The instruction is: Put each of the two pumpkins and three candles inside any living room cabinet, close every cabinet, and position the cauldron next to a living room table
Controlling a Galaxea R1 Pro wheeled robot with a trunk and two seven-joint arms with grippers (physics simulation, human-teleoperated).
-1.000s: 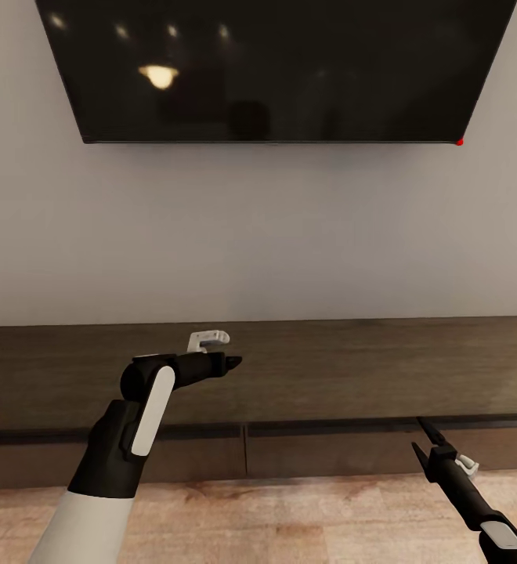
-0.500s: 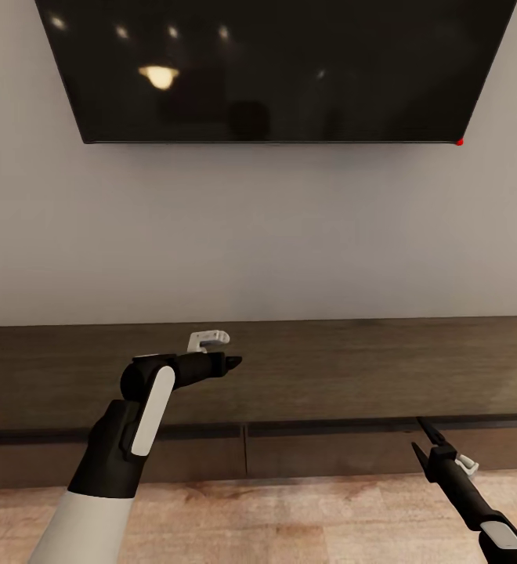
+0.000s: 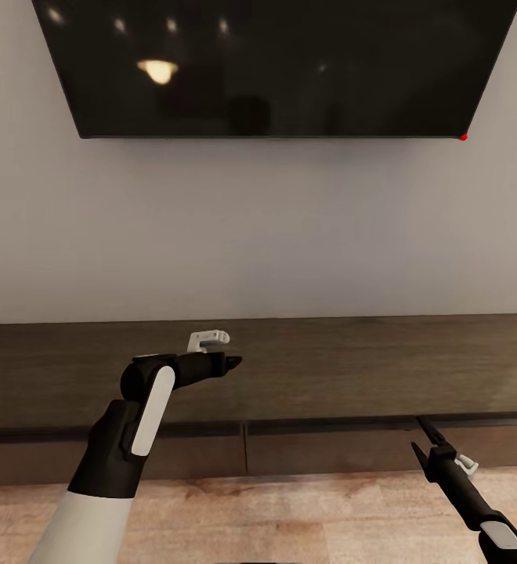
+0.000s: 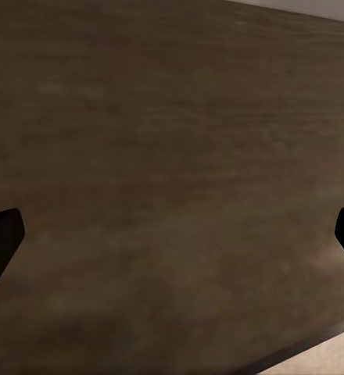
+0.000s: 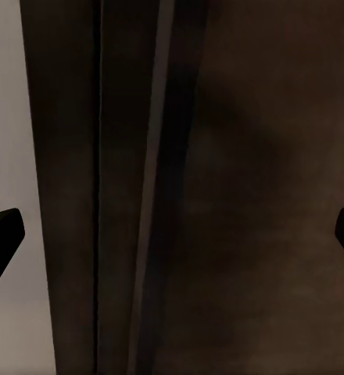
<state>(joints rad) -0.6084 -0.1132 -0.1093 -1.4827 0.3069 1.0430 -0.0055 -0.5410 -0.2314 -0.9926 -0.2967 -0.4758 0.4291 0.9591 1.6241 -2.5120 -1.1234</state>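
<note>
Cabinet [image 3: 329, 376] fronts shut; left gripper [image 3: 233, 362] and right gripper [image 3: 423, 440] jaws spread wide, empty.

Cabinet [image 3: 329, 368] against wall [image 3: 258, 235], below TV [image 3: 274, 66]; floor [image 3: 290, 517] before it.

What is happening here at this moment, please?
The robot stands facing the long dark cabinet under a wall-mounted television. Both cabinet fronts look shut. The left gripper hovers over the cabinet's top, open and holding nothing. The right gripper is lower, near the right front's upper edge, also open and empty. No pumpkins, candles or cauldron are visible.
</note>
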